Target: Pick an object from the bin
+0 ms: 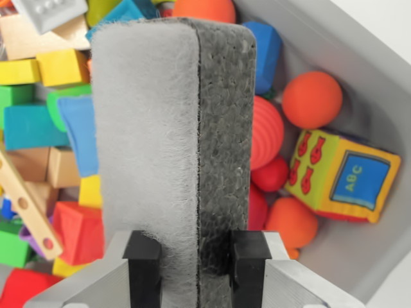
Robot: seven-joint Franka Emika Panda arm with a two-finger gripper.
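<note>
A tall eraser-like block, white felt on its left half and black foam on its right, fills the middle of the wrist view. My gripper is shut on its lower end, one black pad on the felt side and the other on the foam side. The block is raised above the grey bin, which holds a pile of toys below and behind it. Much of the pile is hidden by the block.
In the bin lie an orange ball, a soft ABC cube, a red ribbed ball, several coloured wooden blocks and a wooden strip with holes. The bin's grey wall runs along the wrist view's right.
</note>
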